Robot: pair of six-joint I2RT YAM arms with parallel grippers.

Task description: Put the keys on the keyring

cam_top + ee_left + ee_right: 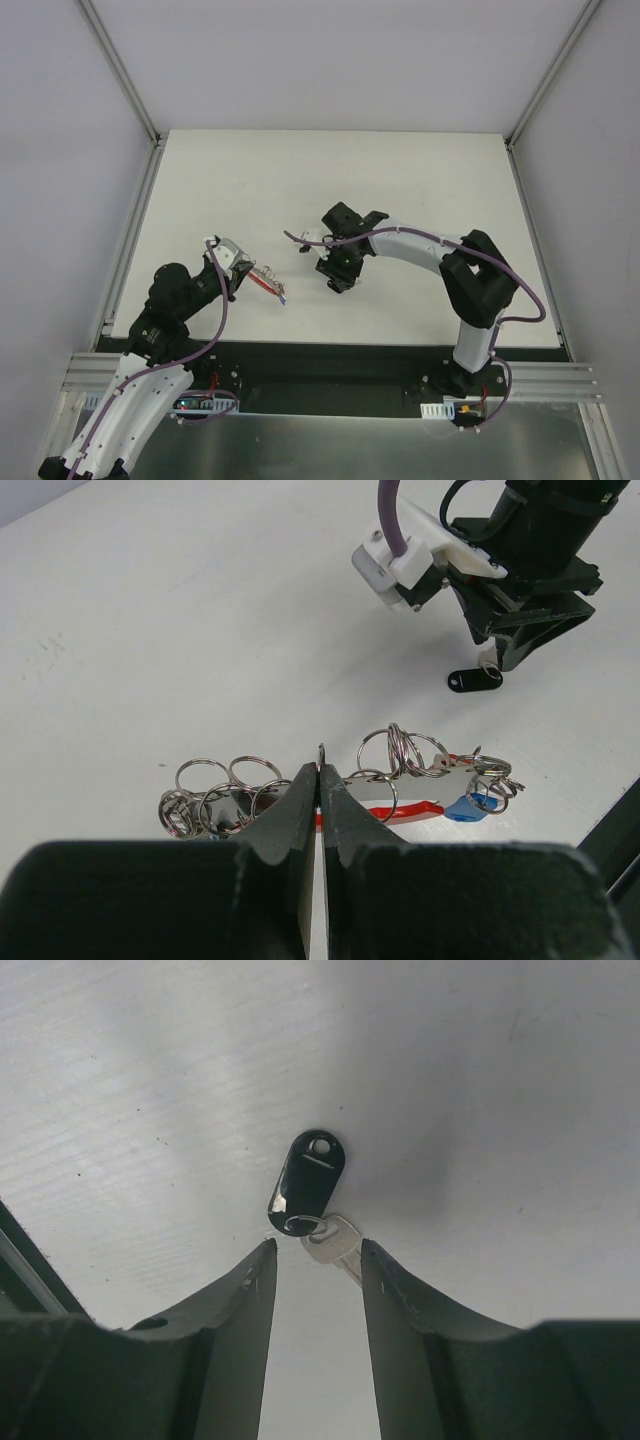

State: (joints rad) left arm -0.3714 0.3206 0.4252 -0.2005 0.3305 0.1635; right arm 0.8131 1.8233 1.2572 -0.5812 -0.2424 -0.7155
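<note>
**Keyring pinched, black key under the other tool**

At the near side of the white worktop, the left tool is closed tight on one small loop of the keyring. The bunch of silvery rings spreads to either side of the tool above the surface, with the curved red tag and a blue-headed key at one end. Farther out, well apart from the bunch, the right tool points down, jaws standing apart. The black-headed key lies flat there, its silvery blade reaching into the gap, not clamped.
</note>
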